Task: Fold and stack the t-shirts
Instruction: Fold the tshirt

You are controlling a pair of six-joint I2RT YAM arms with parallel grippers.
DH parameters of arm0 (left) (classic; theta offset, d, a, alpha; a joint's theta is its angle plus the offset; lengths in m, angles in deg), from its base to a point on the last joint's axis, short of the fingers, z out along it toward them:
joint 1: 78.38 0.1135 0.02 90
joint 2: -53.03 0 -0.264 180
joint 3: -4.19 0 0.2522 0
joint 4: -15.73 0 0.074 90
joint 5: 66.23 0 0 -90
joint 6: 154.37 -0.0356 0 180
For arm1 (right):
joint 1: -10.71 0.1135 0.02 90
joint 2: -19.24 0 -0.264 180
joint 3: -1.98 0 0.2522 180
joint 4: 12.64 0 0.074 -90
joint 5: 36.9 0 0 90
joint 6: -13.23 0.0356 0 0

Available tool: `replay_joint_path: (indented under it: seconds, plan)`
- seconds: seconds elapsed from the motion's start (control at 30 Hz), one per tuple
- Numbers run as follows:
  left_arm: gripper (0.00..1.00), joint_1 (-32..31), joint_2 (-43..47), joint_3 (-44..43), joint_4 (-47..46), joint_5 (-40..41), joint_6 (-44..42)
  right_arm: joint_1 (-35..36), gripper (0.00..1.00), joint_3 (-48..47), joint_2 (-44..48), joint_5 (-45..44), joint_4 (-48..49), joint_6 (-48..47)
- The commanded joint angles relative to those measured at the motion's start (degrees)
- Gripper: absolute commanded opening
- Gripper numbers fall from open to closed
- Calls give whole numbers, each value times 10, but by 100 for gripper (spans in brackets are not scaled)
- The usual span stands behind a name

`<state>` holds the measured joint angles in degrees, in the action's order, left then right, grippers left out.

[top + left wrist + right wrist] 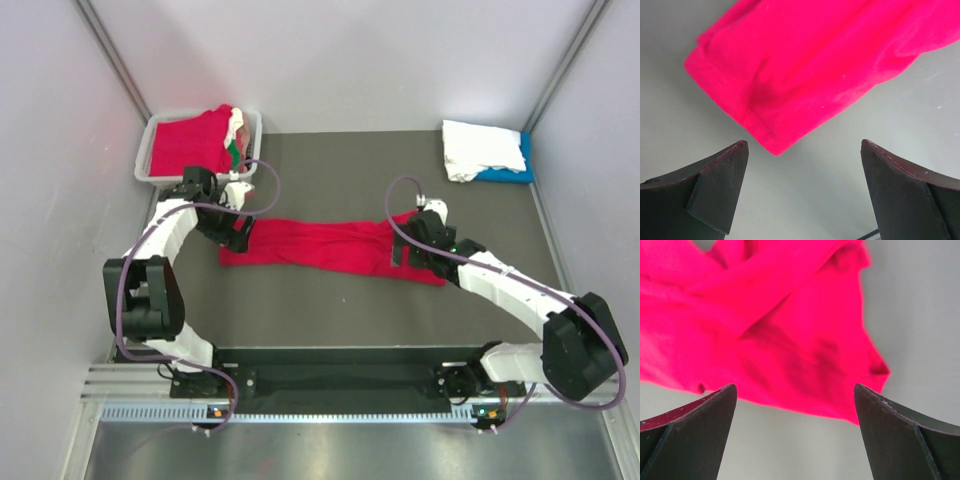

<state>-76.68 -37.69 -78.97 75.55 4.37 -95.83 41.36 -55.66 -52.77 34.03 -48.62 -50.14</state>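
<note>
- The pale translucent plastic tub [143, 165] stands at the far left corner of the dark grey worktop [330, 310]. The bright red cloth t-shirts [190, 140] heaped in it are for later turns.
- The left tool [238, 232] hovers over the left end of the spread shirt, jaws wide apart and holding nothing. Its wrist view shows a hemmed corner lying flat just ahead of the jaws.
- The bright red t-shirt [320, 245] being folded lies mid-worktop as a long narrow band running left to right. It looks folded lengthwise already, so the next step is probably end over end. Each tool should pinch every layer at its corner, or the band will peel open as it lifts.
- The right tool [405, 250] hangs over the right end, also fully open and empty. The cloth there is bunched and creased, so a grip near the outer edge would pull it smooth.
- At the far right corner a white folded t-shirt [480, 148] rests on a blue t-shirt [505, 176]. The finished packet likely belongs on top of them, edges squared.
</note>
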Motion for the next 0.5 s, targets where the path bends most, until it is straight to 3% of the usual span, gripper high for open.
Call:
replay_joint_path:
  seconds: [0.0,0.47]
  plan:
    - [98,-4,-25,9,-33,22,-6,15,100,-9,-26,11,6,18]
    - [98,-4,-59,-18,-43,23,1,59,100,25,-43,41,-3,76]
